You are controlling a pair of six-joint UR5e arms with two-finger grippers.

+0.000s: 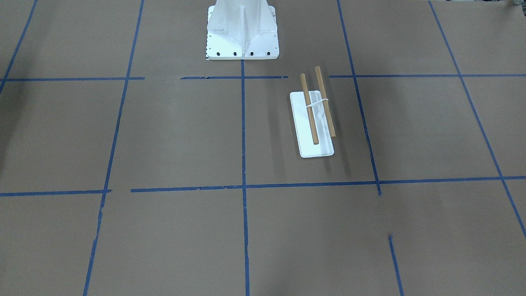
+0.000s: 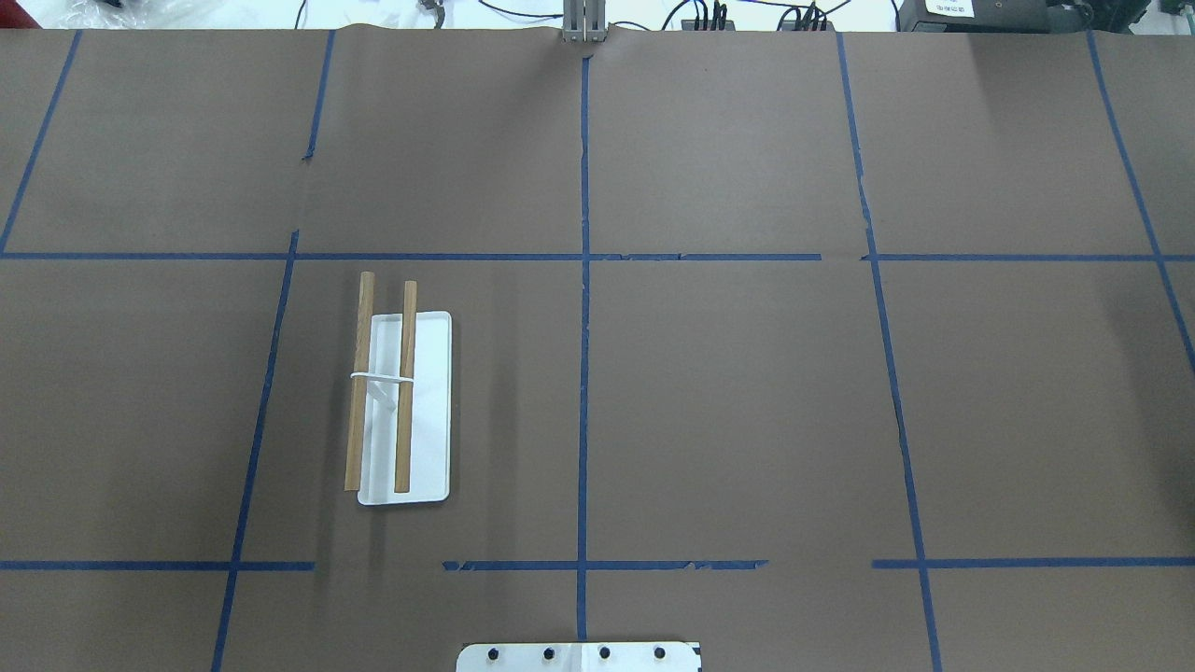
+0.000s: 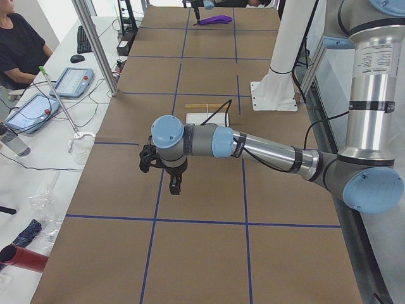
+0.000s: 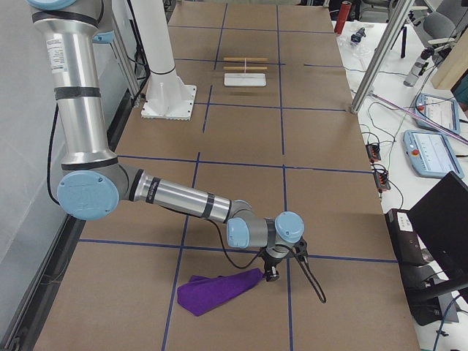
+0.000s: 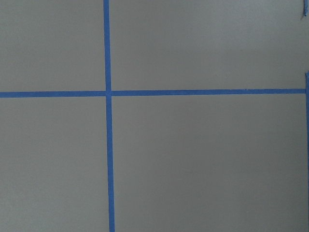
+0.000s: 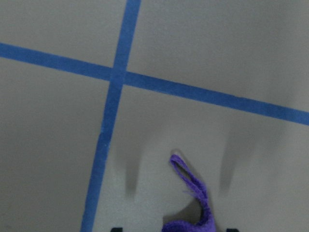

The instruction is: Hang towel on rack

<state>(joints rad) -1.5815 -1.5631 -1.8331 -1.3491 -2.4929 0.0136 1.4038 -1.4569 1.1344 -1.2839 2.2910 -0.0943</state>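
The purple towel point(image 4: 219, 291) lies crumpled on the brown table at the robot's right end; it also shows far off in the exterior left view point(image 3: 216, 20). My right gripper point(image 4: 272, 275) hangs low over its edge. In the right wrist view the black fingertips point(image 6: 116, 229) stand wide apart, open, with a raised fold of the towel point(image 6: 193, 188) between them. The rack point(image 2: 403, 401) stands bare with its two wooden dowels point(image 1: 312, 119). My left gripper point(image 3: 175, 185) hovers over bare table, well short of the rack point(image 3: 207, 114); I cannot tell whether it is open or shut.
The white bolted pedestal point(image 1: 242, 33) stands at the robot's side of the table, near the rack. Blue tape lines point(image 2: 584, 280) grid the brown surface. An operator point(image 3: 19, 44) and tablets point(image 3: 71, 81) are at a side table beyond the far edge.
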